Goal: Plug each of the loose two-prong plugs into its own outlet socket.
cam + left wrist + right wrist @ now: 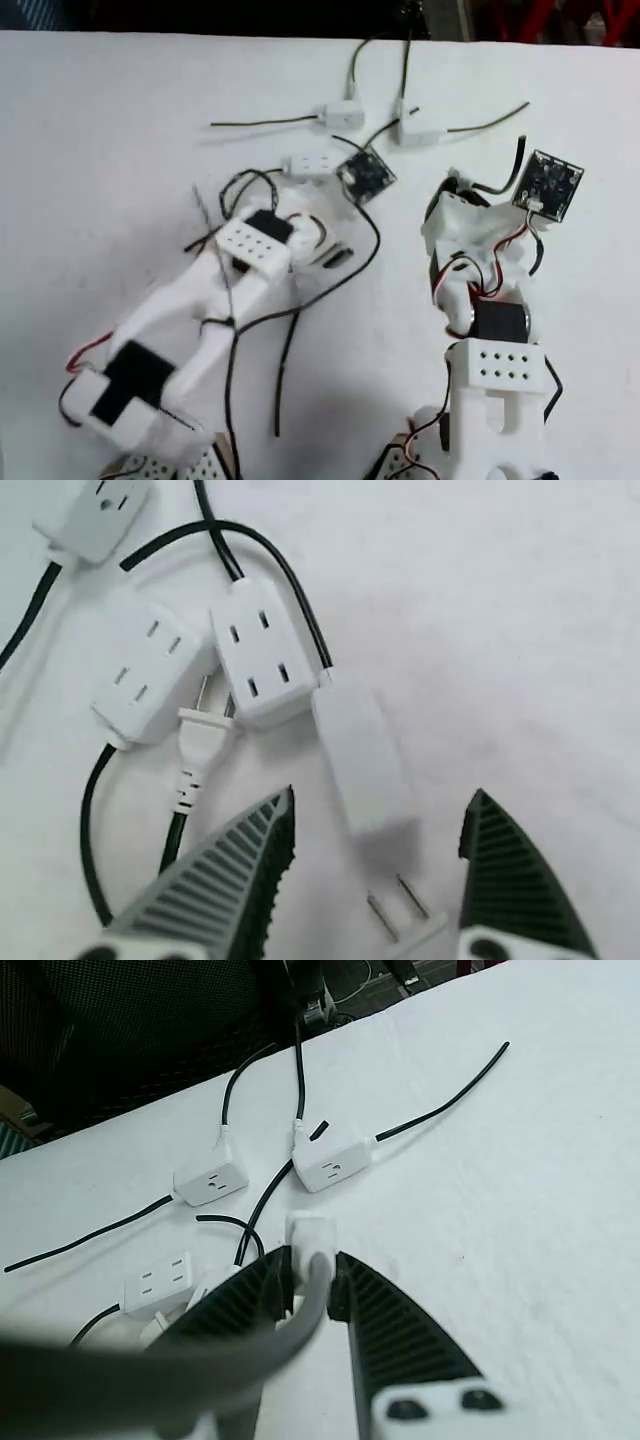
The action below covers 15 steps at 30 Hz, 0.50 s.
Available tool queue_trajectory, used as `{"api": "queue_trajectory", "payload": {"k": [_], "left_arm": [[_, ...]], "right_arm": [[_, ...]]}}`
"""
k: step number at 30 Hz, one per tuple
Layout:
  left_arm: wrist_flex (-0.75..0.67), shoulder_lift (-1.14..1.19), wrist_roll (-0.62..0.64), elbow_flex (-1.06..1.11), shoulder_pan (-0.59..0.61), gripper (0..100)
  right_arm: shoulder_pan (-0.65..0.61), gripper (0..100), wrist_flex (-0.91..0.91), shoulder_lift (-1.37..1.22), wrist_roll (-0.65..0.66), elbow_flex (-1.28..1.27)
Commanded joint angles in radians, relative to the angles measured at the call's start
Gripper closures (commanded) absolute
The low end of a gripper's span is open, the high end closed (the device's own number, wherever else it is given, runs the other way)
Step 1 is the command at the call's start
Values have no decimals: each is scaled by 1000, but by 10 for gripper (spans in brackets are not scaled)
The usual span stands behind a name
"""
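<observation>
My left gripper [380, 798] is open just above the cloth. Between its ribbed fingers [240, 875] lie a loose white two-prong plug [402, 918] and a long white block [358, 760]. Just beyond are two white outlet blocks [150, 670] [260, 655] side by side, and a second white plug [200, 738] on a black cord points its prongs at the gap between them. My right gripper [315, 1260] is shut on a small white plug [310, 1230] at its tips. Beyond it sit two corded single outlets [210, 1180] [330, 1165] and a double outlet [160, 1280].
In the high view the outlets [340, 112] [415, 130] [305, 165] cluster at the table's [120, 150] far middle, with black cords [290, 370] trailing around the left arm [190, 310]. The right arm [495, 300] stands apart at the right. White cloth lies bare far left and far right.
</observation>
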<state>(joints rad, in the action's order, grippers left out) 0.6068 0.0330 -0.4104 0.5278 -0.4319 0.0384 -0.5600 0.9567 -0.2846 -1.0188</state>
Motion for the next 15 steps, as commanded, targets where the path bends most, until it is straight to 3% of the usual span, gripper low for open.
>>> {"api": "queue_trajectory", "payload": {"k": [1, 4, 11, 15], "left_arm": [[-64, 116, 43, -72, 15, 732], [-25, 174, 69, -137, 8, 753], [-3, 171, 60, -169, -42, 958], [3, 140, 60, -158, -61, 979]], "right_arm": [[8, 981, 13, 12, 0, 9], [8, 981, 13, 12, 0, 9], [15, 981, 13, 12, 0, 9], [18, 981, 13, 19, 0, 9]]}}
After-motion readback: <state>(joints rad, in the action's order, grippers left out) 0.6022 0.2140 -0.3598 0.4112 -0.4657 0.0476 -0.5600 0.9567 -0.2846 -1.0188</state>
